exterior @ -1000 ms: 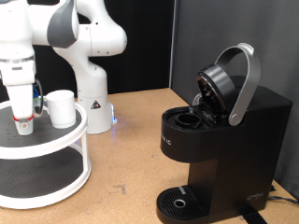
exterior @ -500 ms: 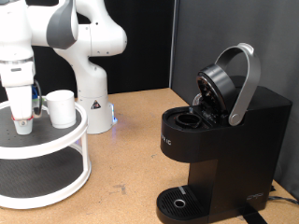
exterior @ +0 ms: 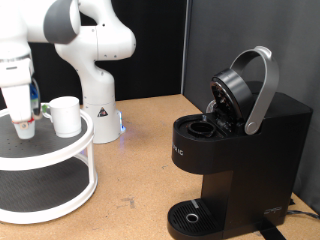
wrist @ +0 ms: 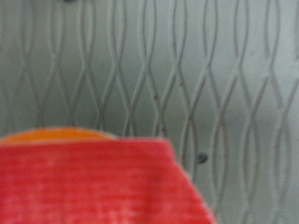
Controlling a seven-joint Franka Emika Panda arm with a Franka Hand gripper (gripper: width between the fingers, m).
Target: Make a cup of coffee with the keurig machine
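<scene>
My gripper [exterior: 23,120] hangs over the top tier of a white two-tier stand [exterior: 70,150] at the exterior view's left. It is shut on the small white pod [exterior: 24,129], held just above the tier. The pod's red top [wrist: 103,182] covers the wrist view's lower left, blurred; no fingers show there. The white cup [exterior: 65,115] stands on the same tier, just to the exterior view's right of the gripper. The black keurig machine [exterior: 250,150] stands at the right with its grey handle and lid raised and the pod chamber [exterior: 205,128] open.
The arm's white base [exterior: 100,105] stands behind the stand. The stand's tiers carry a grey patterned mat [wrist: 187,75]. The machine's round drip tray [exterior: 192,215] is at the bottom, with nothing on it. A wooden table [exterior: 140,160] lies between stand and machine.
The gripper has risen slightly and shifted a little to the exterior view's left, and the pod has come up with it. The cup and the machine have not moved.
</scene>
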